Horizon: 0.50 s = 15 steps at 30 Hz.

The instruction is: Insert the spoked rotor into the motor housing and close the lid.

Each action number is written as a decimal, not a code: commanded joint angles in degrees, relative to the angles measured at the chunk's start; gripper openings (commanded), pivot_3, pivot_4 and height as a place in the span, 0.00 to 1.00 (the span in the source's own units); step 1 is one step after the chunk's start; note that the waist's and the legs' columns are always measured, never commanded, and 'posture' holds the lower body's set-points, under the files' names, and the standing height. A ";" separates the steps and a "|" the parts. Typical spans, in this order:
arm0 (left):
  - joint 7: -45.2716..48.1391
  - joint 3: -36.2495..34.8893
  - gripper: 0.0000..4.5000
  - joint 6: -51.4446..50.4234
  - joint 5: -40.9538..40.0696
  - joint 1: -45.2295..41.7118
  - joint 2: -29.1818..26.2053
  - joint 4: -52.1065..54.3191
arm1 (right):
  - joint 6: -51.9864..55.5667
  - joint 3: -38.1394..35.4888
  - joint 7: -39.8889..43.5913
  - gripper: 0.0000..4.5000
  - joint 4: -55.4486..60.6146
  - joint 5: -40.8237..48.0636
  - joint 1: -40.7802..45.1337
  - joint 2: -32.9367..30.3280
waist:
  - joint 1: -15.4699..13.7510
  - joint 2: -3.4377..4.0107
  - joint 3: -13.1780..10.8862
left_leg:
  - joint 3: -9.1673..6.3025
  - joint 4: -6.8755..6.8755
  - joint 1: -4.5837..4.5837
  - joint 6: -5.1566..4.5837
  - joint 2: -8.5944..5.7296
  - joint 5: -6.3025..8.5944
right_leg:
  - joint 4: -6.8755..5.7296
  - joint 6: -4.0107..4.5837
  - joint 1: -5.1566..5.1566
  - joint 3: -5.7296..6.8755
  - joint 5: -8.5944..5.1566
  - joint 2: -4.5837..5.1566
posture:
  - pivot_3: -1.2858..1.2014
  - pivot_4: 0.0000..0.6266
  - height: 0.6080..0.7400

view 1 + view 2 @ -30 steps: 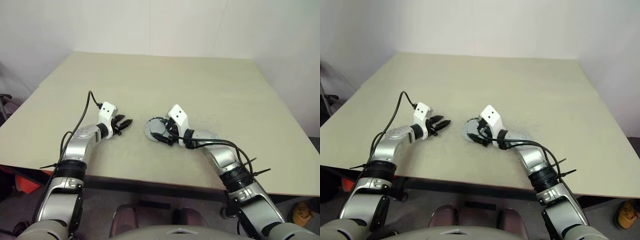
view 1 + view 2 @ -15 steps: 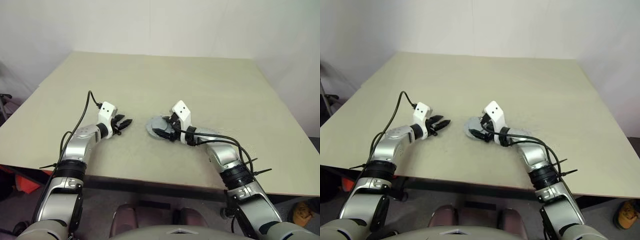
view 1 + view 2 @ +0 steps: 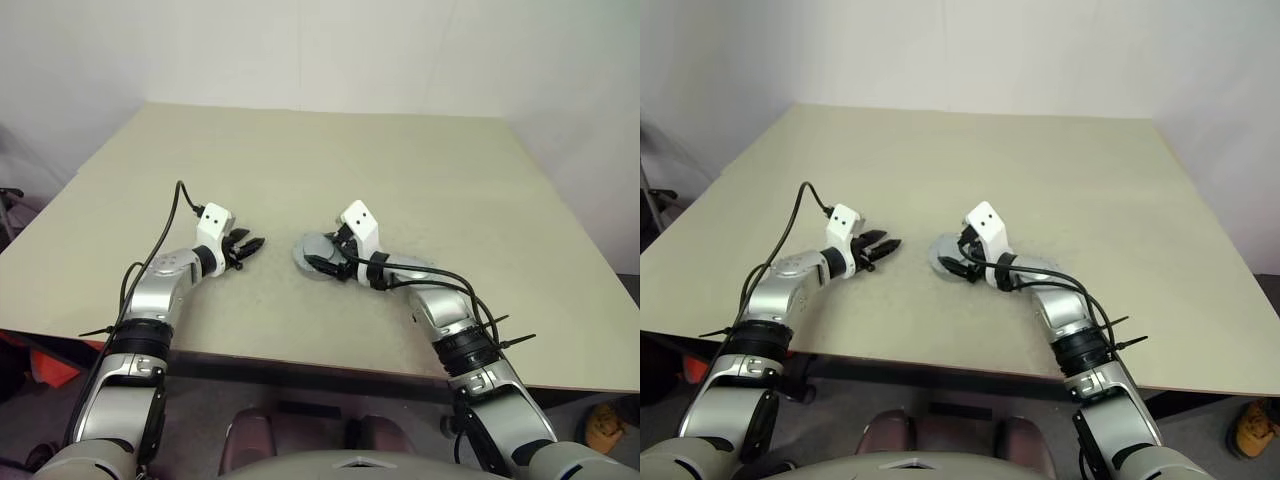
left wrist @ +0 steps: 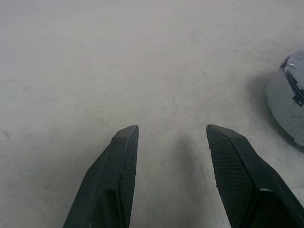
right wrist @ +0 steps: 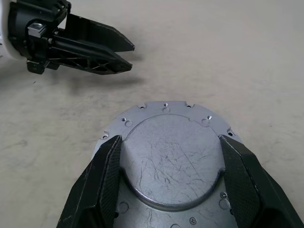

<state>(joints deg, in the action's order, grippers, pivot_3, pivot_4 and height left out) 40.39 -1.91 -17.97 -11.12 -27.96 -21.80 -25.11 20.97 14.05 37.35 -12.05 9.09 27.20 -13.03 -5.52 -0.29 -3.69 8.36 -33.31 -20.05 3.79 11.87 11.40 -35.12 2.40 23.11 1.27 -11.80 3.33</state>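
Where right fingers (image 5: 168,178) straddle lid (image 5: 166,156)

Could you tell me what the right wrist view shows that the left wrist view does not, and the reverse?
The right wrist view shows the lid face-on, a smooth scratched grey disc with a raised centre and a notched rim, flanked by the right gripper's two fingers. It also shows the left gripper from the side, open and empty above the table. The left wrist view shows the left gripper's fingers from behind, spread over bare table. Both views show the lid and the table.
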 commanded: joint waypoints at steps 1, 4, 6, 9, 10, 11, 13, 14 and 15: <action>-0.05 -0.23 0.54 0.74 -0.06 -0.52 -0.48 1.84 | -0.86 -1.55 -0.42 0.68 0.59 -0.15 1.61 0.29 | 0.00 0.00 0.00 | 0.00 0.00 0.00 0.00 0.00 0.00 | 0.00 0.00 0.00 0.00 0.00 0.00 | 0.52 0.00 1.00; -0.09 -0.23 0.54 0.72 -0.09 -0.56 -0.44 1.88 | -1.19 -1.12 -0.28 0.68 0.08 -0.74 1.42 0.00 | 0.00 0.00 0.00 | 0.00 0.00 0.00 0.00 0.00 0.00 | 0.00 0.00 0.00 0.00 0.00 0.00 | 0.52 0.00 1.00; -0.10 -0.27 0.54 0.69 -0.11 -0.61 -0.47 1.89 | -1.17 -0.97 -0.20 0.68 -0.35 -1.04 1.25 -0.15 | 0.00 0.00 0.00 | 0.00 0.00 0.00 0.00 0.00 0.00 | 0.00 0.00 0.00 0.00 0.00 0.00 | 0.52 0.00 1.00; -0.15 -0.27 0.54 0.66 -0.10 -0.56 -0.46 1.95 | -1.37 -0.78 -0.29 0.68 -1.27 -1.64 1.02 -0.24 | -0.01 0.00 0.00 | 0.00 0.00 0.01 0.00 0.00 0.00 | 0.00 0.00 0.00 0.00 0.00 0.00 | 0.52 0.00 1.00; -0.16 -0.27 0.54 0.64 -0.11 -0.53 -0.44 2.00 | -1.15 -0.91 -0.69 0.68 -1.74 -1.76 1.06 -0.09 | -0.01 0.00 0.00 | 0.00 0.00 0.01 0.00 0.00 0.00 | 0.00 0.00 -0.01 0.00 0.00 0.00 | 0.52 0.00 1.00; -0.17 -0.26 0.54 0.61 -0.12 -0.48 -0.43 2.07 | -1.09 -0.98 -0.94 0.68 -2.17 -1.88 1.12 0.04 | -0.01 0.00 0.00 | 0.00 0.00 0.02 0.00 0.00 0.00 | 0.00 0.00 -0.02 0.00 0.00 0.00 | 0.52 0.00 1.00; -0.18 -0.25 0.54 0.54 -0.14 -0.47 -0.40 2.13 | -1.05 -0.60 -1.18 0.68 -3.29 -2.45 1.16 0.08 | 0.00 0.00 0.00 | 0.00 0.00 0.04 0.00 0.00 0.00 | -0.01 0.00 -0.04 0.00 0.00 0.00 | 0.52 0.00 1.00; -0.18 -0.24 0.54 0.50 -0.15 -0.44 -0.39 2.20 | -0.90 -0.26 -1.32 0.68 -3.88 -2.93 1.13 -0.07 | 0.01 0.00 0.00 | 0.00 0.00 0.05 0.00 0.00 0.00 | -0.01 0.01 -0.06 0.00 0.00 0.00 | 0.52 0.00 1.00; -0.18 -0.23 0.54 0.48 -0.15 -0.41 -0.40 2.25 | -1.03 0.02 -1.32 0.68 -4.26 -3.32 1.08 -0.25 | 0.00 -0.01 0.00 | 0.00 0.00 0.06 0.01 0.00 -0.01 | -0.01 0.01 -0.11 0.00 0.01 0.00 | 0.52 0.00 1.00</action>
<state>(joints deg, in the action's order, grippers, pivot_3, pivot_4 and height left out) 40.37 -1.87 -17.99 -11.11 -27.93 -21.79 -25.00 19.70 14.23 37.25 -14.48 7.74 28.04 -12.86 -5.52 -0.29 -3.68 8.36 -33.31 -19.99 3.80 11.87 11.39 -35.14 2.42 22.94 1.27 -11.79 3.34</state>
